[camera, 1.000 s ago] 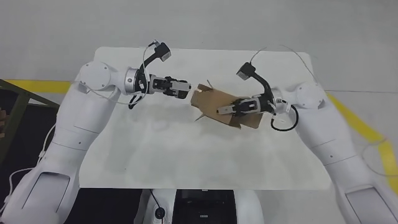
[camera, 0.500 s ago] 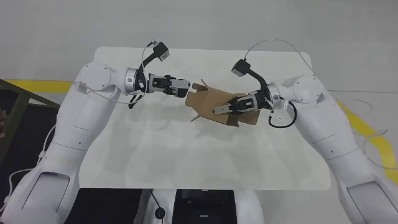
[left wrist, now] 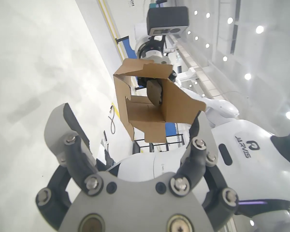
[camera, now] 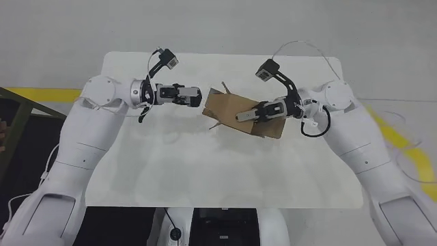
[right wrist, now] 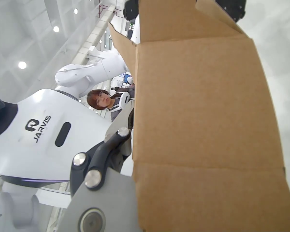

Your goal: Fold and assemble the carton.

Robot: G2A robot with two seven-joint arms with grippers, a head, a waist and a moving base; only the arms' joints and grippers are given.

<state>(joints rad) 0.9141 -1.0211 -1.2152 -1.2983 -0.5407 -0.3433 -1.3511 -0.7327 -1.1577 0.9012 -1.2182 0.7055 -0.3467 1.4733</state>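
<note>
Carton [camera: 222,106], part-folded corrugated card, judged light yet easily creased, best taken by a panel edge: one wall clamped in right gripper [camera: 239,117] above the table's [camera: 205,171] middle; left gripper [camera: 198,97], fingers apart, hovered there too

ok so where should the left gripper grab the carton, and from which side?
Probably the loose end flap of the carton, approached level from the left arm's side. That open end faces the open left gripper, and the flap's thin edge juts towards it. The right gripper holds a wall farther in.
</note>
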